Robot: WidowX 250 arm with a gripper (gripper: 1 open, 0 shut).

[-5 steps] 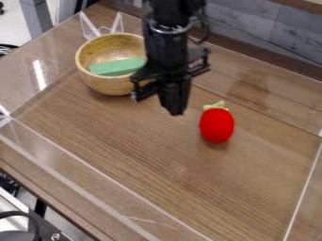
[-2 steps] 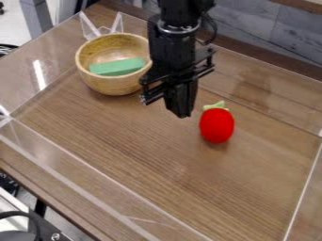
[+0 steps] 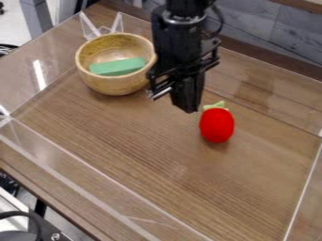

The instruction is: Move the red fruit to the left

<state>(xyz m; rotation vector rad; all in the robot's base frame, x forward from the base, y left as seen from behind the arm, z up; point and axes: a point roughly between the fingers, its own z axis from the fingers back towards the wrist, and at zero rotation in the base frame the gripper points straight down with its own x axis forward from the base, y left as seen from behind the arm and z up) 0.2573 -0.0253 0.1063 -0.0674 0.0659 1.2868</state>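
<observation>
My gripper (image 3: 186,102): centre of the frame, pointing straight down, jaws fully closed, holding nothing.
Red fruit (image 3: 217,124): right of centre, on the wooden table (image 3: 138,169), green leafy top toward the upper left.
Key relation: the fruit lies just to the lower right of my fingertips, near but apart.
Fruit's axis: seems tilted, leaf end toward me.
Coming move, my guess: closed as I am, a push from its right side toward frame left.
Also there: wooden bowl (image 3: 94,79), upper left, holding a flat green item (image 3: 116,65).

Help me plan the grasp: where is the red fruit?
The red fruit lies on the wooden table, right of centre, just below-right of the end effector.
</observation>
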